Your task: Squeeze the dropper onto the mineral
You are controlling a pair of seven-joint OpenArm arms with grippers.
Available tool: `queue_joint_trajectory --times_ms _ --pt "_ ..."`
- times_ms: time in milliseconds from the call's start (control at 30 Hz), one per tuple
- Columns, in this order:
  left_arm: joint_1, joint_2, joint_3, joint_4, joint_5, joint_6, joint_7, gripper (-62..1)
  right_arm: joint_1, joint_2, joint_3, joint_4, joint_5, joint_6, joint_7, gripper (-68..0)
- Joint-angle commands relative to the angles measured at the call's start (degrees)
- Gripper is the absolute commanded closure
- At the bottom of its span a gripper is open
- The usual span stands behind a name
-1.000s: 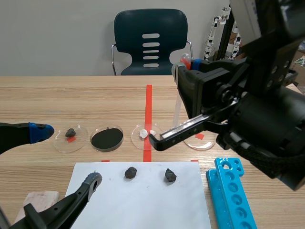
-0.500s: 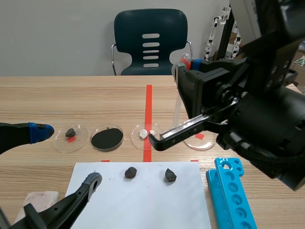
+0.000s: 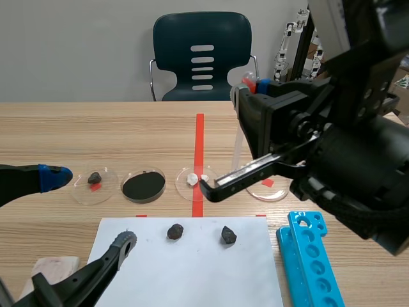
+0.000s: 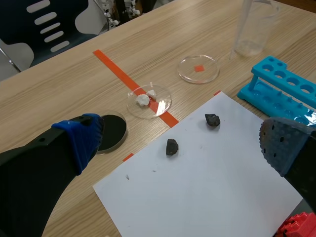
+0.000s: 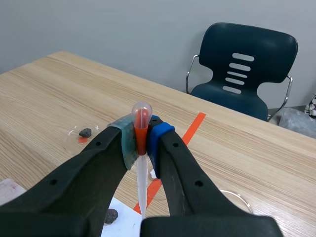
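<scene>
My right gripper (image 5: 142, 132) is raised above the table and shut on a clear dropper (image 5: 141, 163) whose bulb holds red liquid. In the scene view the right gripper (image 3: 251, 88) carries the dropper tube (image 3: 238, 146) pointing down, above the table between two petri dishes. One dish (image 3: 184, 185) holds white mineral pieces (image 3: 192, 180), also seen in the left wrist view (image 4: 143, 99). Two dark rocks (image 3: 174, 231) (image 3: 228, 235) lie on white paper (image 3: 192, 275). My left gripper (image 3: 89, 209) stands open and raised over the paper's left part (image 4: 182, 143).
A dish with a small dark rock (image 3: 94, 177), a black-filled dish (image 3: 144, 185) and an empty dish (image 3: 267, 190) line the row. A blue tube rack (image 3: 313, 256) lies at the right, a clear beaker (image 4: 254, 24) beyond it. A wooden block (image 3: 51, 268) sits front left.
</scene>
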Motion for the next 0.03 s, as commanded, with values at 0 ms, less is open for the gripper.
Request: queue_joint_trajectory --times_ms 0 --pt "0.0 0.11 -0.2 0.57 -0.35 0.15 -0.98 -62.3 0.35 0.13 0.17 0.66 0.57 -0.24 1.16 -0.9"
